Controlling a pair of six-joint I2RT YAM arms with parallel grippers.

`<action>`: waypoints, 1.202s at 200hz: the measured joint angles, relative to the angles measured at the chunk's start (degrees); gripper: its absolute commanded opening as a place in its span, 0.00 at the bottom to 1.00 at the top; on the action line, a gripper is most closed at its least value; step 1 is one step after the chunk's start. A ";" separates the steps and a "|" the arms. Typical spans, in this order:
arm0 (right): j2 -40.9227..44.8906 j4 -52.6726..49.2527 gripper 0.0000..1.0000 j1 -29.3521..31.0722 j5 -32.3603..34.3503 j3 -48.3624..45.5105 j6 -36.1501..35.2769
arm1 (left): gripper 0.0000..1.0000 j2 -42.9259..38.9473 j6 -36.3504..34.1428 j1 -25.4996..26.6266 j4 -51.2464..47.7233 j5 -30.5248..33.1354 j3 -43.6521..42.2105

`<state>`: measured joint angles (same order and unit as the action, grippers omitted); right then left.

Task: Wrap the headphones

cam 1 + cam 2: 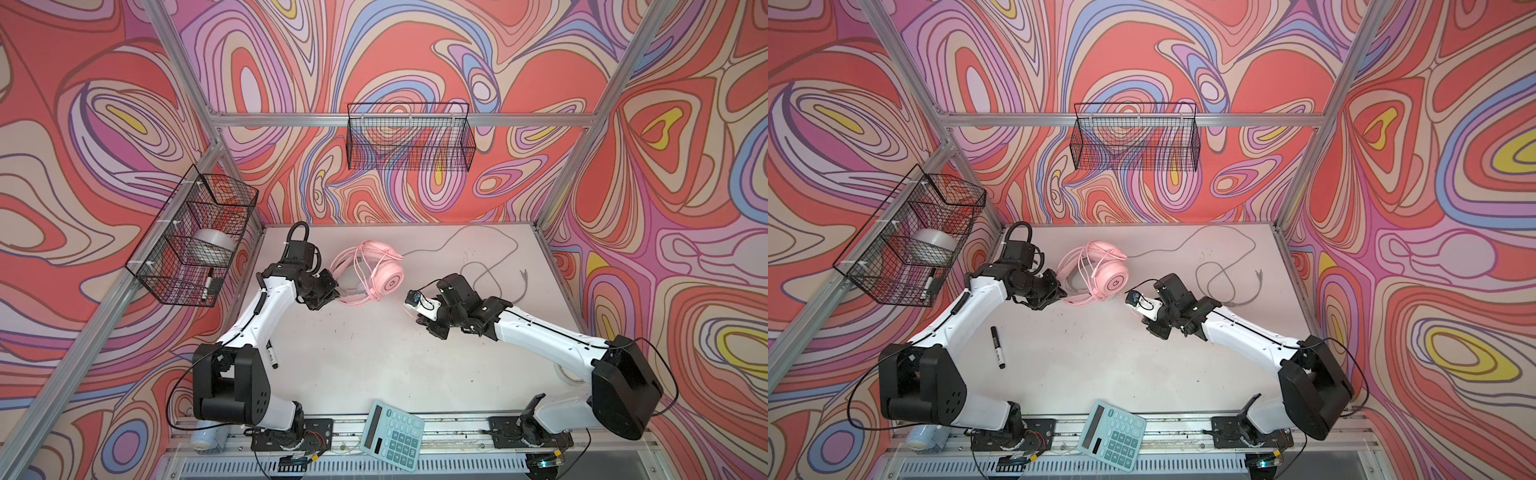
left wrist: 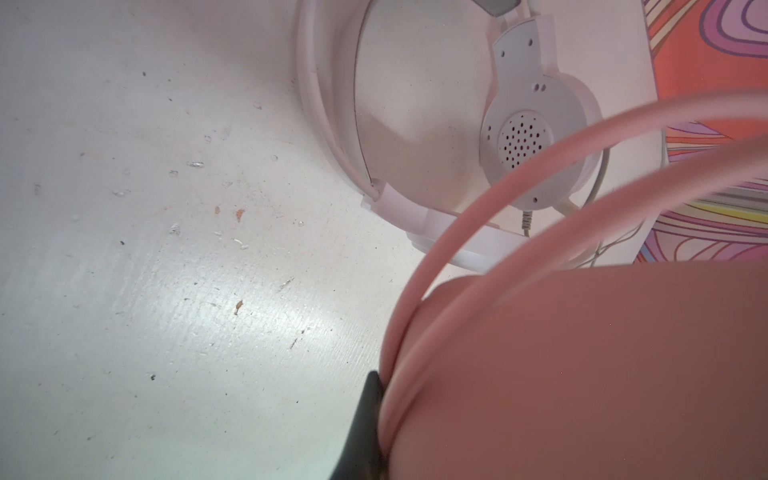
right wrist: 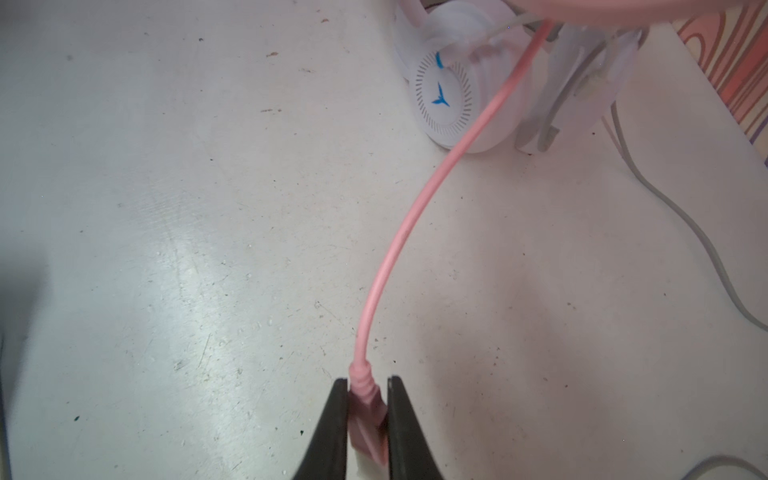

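Pink headset [image 1: 384, 276]: far centre of table [image 1: 374, 353], over white headset [image 3: 478, 129] bearing blue three-pronged emblem [image 3: 440, 97]; no readable lettering. Cable [image 3: 415, 216] runs near-right to plug [image 3: 365, 409], pinched in right gripper [image 3: 368, 384]. Left gripper [image 1: 328, 297] clamped tight on pink headset.

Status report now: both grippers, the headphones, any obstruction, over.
Left gripper shut on pink headset, right gripper shut on its pink plug. Pink headset overlaps white headset. Grey cable loose beside right arm, not blocking.

Both arms are reaching inward from the front edge of the bench [image 1: 374, 365], elbows bent. The left gripper [image 1: 333, 296] is sitting left of centre with jaws closed. The right gripper [image 3: 368, 384], just right of centre, is pinching a pink plug [image 3: 365, 409] between its fingers.
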<state>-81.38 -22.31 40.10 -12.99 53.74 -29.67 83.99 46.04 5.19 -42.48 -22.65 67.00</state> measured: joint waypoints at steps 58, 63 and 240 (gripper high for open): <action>-0.90 -2.05 0.00 4.70 -0.37 5.99 -5.31 | 0.00 0.11 0.02 0.00 -2.23 2.34 1.40; -1.14 -2.21 0.00 5.07 -0.37 6.60 -5.68 | 0.00 0.13 0.02 0.00 -2.43 2.58 1.49; -8.44 -4.24 0.00 10.62 -3.85 19.32 -13.77 | 0.00 2.34 -4.37 2.82 -9.86 13.90 3.52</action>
<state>-89.82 -26.55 50.72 -16.84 73.06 -43.44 86.32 41.67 8.01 -52.34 -8.75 70.52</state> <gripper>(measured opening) 0.154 0.082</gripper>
